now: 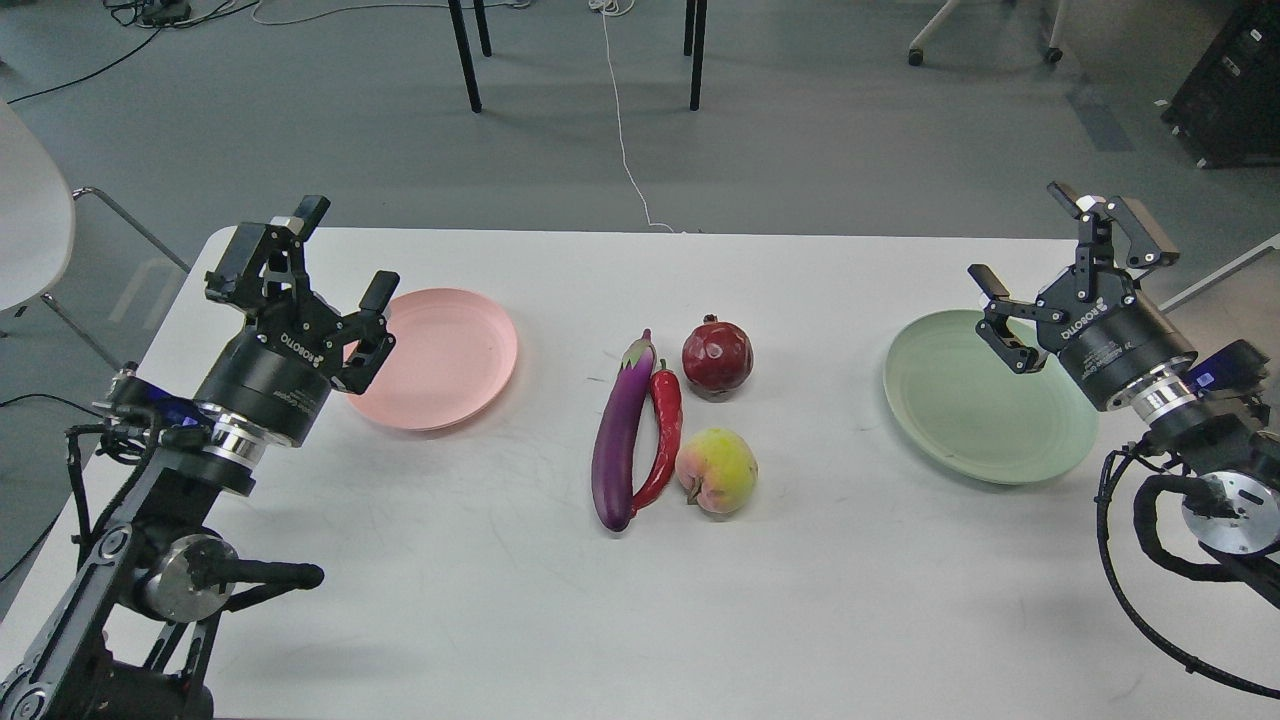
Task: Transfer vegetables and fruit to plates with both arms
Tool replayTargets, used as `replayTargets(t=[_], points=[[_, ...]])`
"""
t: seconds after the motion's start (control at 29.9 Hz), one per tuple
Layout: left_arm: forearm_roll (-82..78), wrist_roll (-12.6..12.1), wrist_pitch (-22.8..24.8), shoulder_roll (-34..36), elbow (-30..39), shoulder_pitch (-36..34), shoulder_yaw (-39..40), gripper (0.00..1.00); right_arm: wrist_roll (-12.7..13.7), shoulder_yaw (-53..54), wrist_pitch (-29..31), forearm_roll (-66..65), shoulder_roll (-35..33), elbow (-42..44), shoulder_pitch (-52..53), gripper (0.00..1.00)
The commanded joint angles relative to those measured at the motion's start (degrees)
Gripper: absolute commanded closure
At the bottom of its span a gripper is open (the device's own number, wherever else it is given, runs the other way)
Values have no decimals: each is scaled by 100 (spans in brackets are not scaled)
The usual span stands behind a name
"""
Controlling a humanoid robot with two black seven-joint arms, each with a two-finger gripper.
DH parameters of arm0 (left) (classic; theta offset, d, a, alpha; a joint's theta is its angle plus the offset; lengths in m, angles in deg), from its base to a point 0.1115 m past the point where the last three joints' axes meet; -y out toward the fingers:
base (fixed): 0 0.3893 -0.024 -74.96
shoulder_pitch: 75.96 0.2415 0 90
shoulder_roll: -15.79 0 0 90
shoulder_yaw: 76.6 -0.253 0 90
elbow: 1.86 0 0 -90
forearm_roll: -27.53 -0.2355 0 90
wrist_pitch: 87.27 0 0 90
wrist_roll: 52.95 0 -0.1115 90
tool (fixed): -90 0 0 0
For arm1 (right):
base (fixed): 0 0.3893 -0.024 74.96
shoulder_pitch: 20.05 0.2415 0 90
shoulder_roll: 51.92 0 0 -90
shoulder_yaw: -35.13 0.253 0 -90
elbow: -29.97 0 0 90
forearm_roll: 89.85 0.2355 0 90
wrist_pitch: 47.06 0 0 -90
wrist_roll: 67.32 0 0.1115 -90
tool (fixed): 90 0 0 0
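A purple eggplant (620,440) lies lengthwise at the table's middle, with a red chili pepper (662,435) touching its right side. Right of them sit a dark-red pomegranate (717,356) and, nearer me, a yellow-green peach (717,470). The pink plate (450,355) rests at the left, the green plate (985,395) at the right; both hold nothing. My left gripper (345,245) hangs open over the pink plate's left rim, empty. Over the green plate's right rim my right gripper (1025,235) is open and empty too.
The white table (500,600) carries only these things. Beyond its far edge lie grey floor, black table legs (465,55) and a white cable (625,150). A white chair (30,230) stands at the left.
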Motion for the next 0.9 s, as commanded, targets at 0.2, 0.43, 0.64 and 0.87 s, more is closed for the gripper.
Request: replayTargets(t=[0.2,0.43,0.64,0.87], points=[[8,-61,13,196,0,-1,-9,1,0,0,0,0,-8,9,0,2],[26,-70,13,257,0,-10,-9,1,0,-96,44,-131,-183,-35,87,2],[43,-62,13,319,0,-45,-18,1,0,-674,70,-2562,-851,-176,885,2],[52,-62,13,328,0,-36,-18,1,0,-4019,79,-4849,-1019,-176,4029,2]])
